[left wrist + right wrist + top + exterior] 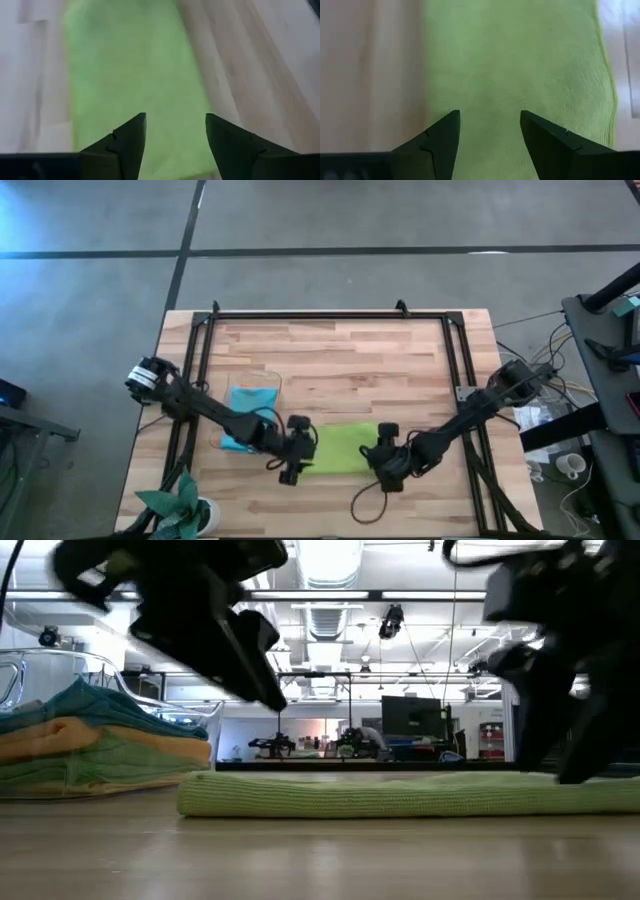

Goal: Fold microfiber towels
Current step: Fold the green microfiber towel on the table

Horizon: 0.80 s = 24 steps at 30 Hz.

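Lying between both pincers, lime green towel

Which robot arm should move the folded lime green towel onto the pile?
Probably the left. The left gripper is open at the lime green towel's end nearest the pile. The right gripper, also open, sits at the far end.

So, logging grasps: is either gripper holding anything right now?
Nothing is held: left gripper and right gripper are open above the folded lime green microfiber towel.
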Motion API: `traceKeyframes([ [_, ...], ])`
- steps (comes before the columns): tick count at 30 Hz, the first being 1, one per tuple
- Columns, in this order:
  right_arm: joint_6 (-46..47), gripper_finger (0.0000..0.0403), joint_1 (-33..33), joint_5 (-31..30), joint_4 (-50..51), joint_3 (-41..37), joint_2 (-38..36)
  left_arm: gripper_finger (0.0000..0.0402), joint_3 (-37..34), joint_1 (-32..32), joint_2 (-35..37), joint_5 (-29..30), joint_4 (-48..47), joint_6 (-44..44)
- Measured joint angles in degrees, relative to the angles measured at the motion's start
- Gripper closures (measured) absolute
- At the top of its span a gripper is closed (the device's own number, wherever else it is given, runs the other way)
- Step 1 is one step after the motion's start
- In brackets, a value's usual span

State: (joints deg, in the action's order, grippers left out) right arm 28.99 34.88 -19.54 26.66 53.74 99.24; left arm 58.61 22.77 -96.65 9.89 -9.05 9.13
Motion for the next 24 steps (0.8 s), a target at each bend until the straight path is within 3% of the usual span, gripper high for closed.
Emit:
traceKeyframes([
  [8,-5.92,0.0197,7.64,-1.25,6.22,6.26,-1.35,0.0211,1.58,4.76,-3.58,0.26,4.12,0.43],
  [15,5.98,0.0197,11.72,-6.03,9.54,5.05,-0.90,0.0211,0.85,6.49,-4.65,4.32,5.05,6.67],
  [19,18.90,0.0197,12.01,-5.99,10.32,4.09,-0.93,0.0211,0.59,6.47,-4.76,5.24,5.78,7.04],
  [24,52.29,0.0197,11.88,-5.46,24.01,3.80,-3.22,0.0211,0.59,5.35,-4.76,5.43,7.04,6.96],
])
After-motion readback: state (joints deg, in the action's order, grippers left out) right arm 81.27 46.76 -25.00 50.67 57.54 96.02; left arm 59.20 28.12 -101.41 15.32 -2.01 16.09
